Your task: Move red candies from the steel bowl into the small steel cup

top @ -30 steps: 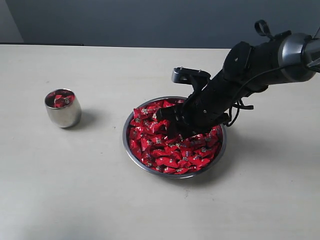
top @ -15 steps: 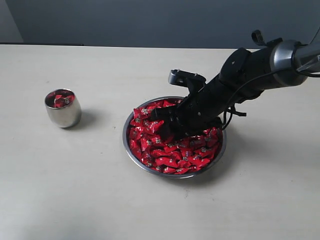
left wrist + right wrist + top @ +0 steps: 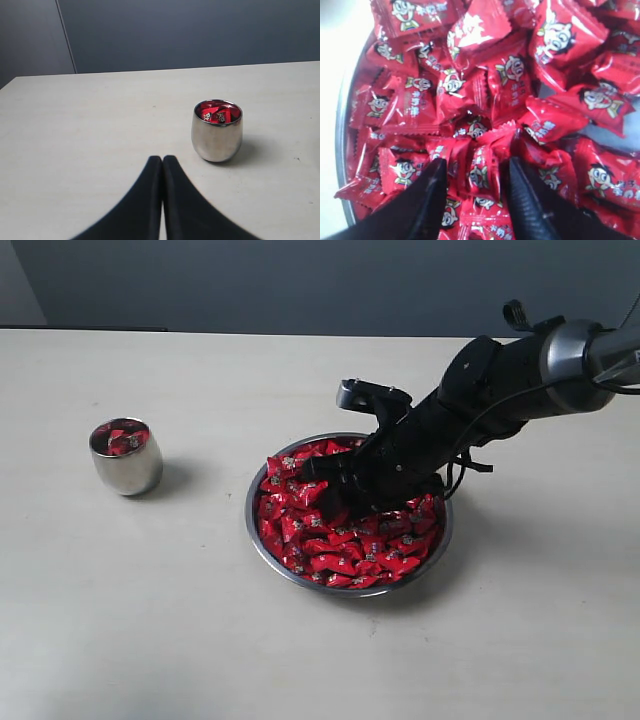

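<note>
The steel bowl (image 3: 262,548) sits mid-table, heaped with red candies (image 3: 340,550). My right gripper (image 3: 325,483) is down in the heap, open, its black fingers (image 3: 427,200) straddling one red candy (image 3: 480,172) without closing on it. The bowl's rim (image 3: 340,150) shows at the edge of the right wrist view. The small steel cup (image 3: 126,457) stands apart at the left with a few red candies (image 3: 120,437) inside. In the left wrist view my left gripper (image 3: 162,159) is shut and empty, short of the cup (image 3: 216,132); the left arm is out of the exterior view.
Pale tabletop (image 3: 150,620) stretches all round the bowl and cup. A grey wall (image 3: 300,280) runs behind the table's far edge. My right arm (image 3: 520,370) slants in from the upper right over the bowl's far side.
Over the past second my right gripper slid leftward and down into the candies, then held still. Jaw spacing is unchanged. The cup and bowl have not moved.
</note>
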You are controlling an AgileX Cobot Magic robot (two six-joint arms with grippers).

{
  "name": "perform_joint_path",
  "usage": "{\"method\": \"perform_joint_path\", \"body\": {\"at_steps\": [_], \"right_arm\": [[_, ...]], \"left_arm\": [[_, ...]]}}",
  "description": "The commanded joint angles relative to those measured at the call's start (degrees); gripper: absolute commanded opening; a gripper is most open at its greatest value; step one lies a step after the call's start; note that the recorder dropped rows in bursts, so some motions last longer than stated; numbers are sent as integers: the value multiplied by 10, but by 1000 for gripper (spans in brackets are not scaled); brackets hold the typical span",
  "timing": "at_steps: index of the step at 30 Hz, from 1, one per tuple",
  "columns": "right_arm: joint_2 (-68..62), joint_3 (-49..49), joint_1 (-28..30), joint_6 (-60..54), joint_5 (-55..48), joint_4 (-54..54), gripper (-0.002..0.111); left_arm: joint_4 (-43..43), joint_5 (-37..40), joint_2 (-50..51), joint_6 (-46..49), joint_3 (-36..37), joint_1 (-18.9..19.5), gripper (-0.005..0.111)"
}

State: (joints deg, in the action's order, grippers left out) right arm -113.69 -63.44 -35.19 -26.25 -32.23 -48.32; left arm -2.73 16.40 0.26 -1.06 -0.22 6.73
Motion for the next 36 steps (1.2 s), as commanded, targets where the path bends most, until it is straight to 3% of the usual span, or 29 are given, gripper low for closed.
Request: {"method": "perform_joint_path", "body": {"at_steps": [1,33,36], "right_arm": [[-1,-4,2,-5,3,8,39],[-11,-4,-8,-7,13,30,39],[-11,-4,-8,-7,13,31,24]], "left_arm": [[1,-1,-3,-1,2,0,0],[1,-1,-3,-1,2,0,0],[1,-1,-3,-1,2,0,0]]}}
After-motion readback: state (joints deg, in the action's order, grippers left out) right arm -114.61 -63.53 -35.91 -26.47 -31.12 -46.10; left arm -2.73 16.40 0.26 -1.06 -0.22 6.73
